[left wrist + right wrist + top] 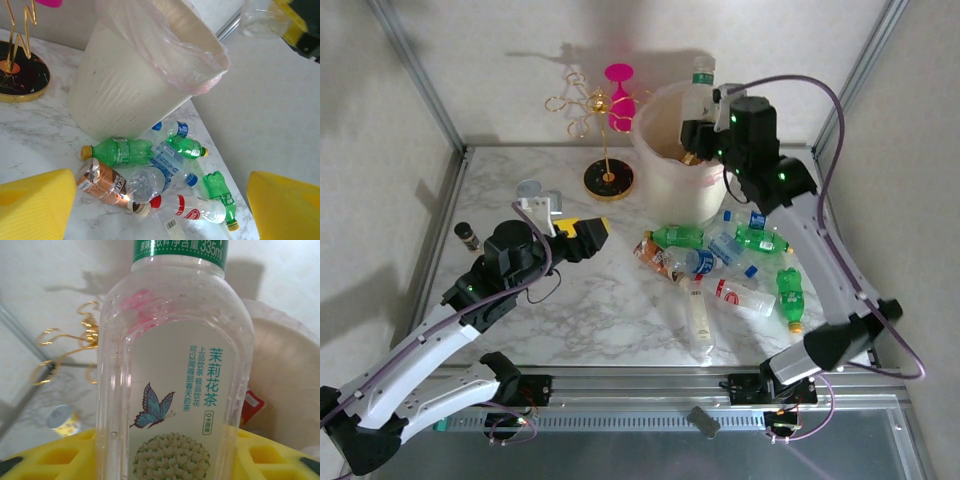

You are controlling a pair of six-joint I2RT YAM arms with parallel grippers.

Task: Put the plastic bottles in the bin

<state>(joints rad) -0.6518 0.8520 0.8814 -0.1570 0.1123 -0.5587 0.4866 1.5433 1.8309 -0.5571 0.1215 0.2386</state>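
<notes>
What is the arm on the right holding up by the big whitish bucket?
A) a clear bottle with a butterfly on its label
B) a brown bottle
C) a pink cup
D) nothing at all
A: the right gripper is shut on a clear bottle whose label shows a butterfly, held upright at the rim of the bin.

bottles (705, 262) heaped before bin (665, 190), wire stand (609, 179) left of bin
</notes>
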